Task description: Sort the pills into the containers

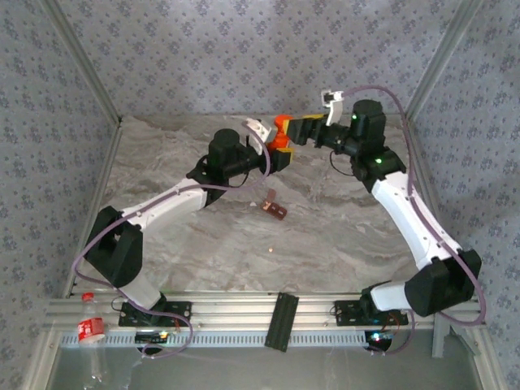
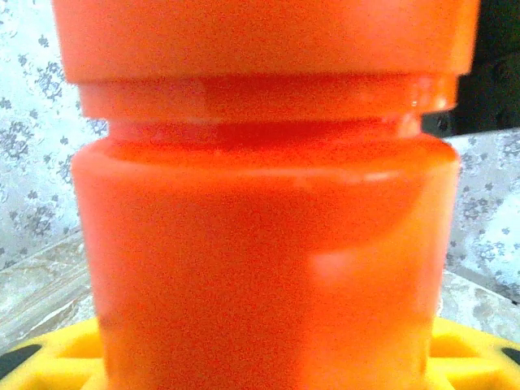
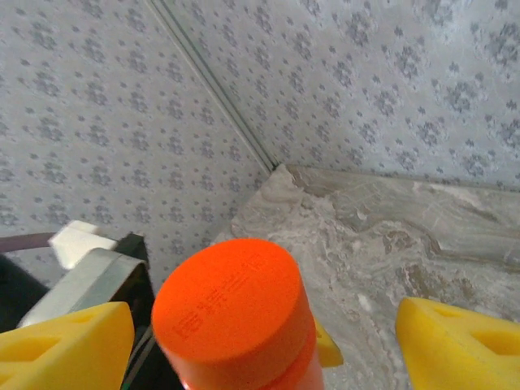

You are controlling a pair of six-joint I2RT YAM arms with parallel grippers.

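**A:** From above: the orange bottle (image 1: pixel 282 128) looks lifted off the table (image 1: pixel 341 227) at the far end. The left gripper (image 1: pixel 281 150) is clamped round its body and the right gripper (image 1: pixel 299 128) faces its top. The containers (image 1: pixel 275 207) lie well to the near side of the bottle, with one pale pill speck (image 1: pixel 270 249) nearer still.

**B:** So the rest are inside the bottle?

**A:** That's my guess. Left wrist now: the bottle wall is right against the lens, with yellow pads (image 2: pixel 65 357) showing beneath it. It looks like a steadying hold.

**B:** And the right wrist?

**A:** Its yellow fingers (image 3: pixel 455 341) stand wide either side of the cap (image 3: pixel 231 305), touching nothing. The cap is on, and the gripper looks lined up to twist it off.
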